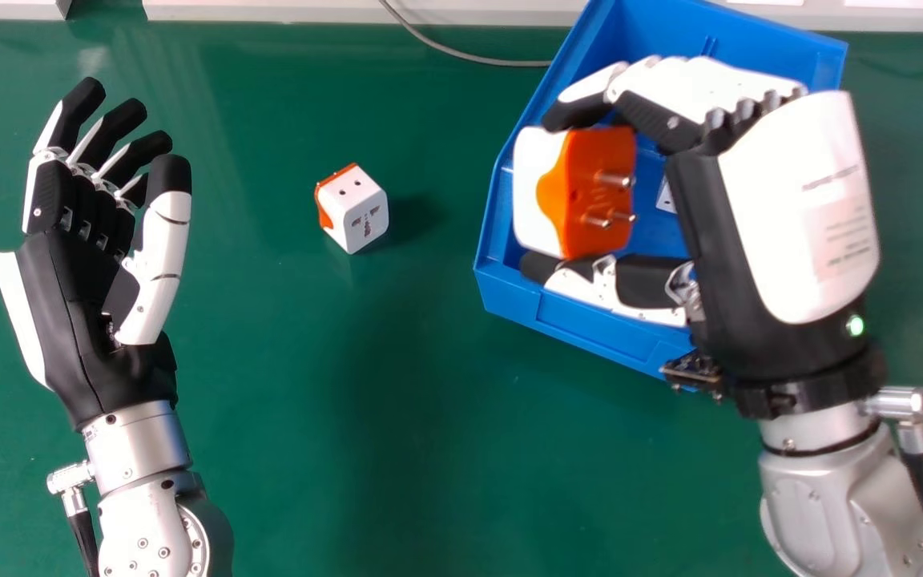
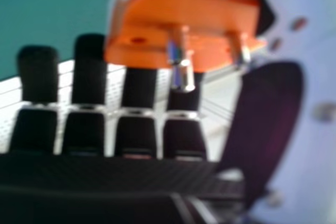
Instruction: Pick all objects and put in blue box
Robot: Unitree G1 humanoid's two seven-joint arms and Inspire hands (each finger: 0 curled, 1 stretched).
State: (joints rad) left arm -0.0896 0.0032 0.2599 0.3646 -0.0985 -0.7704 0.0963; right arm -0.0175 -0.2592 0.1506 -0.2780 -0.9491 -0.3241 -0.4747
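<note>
My right hand (image 1: pixel 782 216) is over the blue box (image 1: pixel 582 320) in the head view, its fingers and thumb pinching an orange and white plug adapter (image 1: pixel 602 184) with metal pins. In the right hand view the adapter (image 2: pixel 147 19) lies between the thumb and fingers of that hand (image 2: pixel 139 90). Behind the held adapter, a small part of a white item (image 1: pixel 666 197) shows inside the box. A second white and orange adapter (image 1: pixel 365 210) rests on the green table, left of the box. My left hand (image 1: pixel 77 264) is at the left, palm up, with relaxed fingers, holding nothing.
The green table (image 1: pixel 309 401) extends around the box and the loose adapter. A grey cable (image 1: pixel 477 58) runs along the far side to the box. Pale edging (image 1: pixel 269 10) borders the table's far end.
</note>
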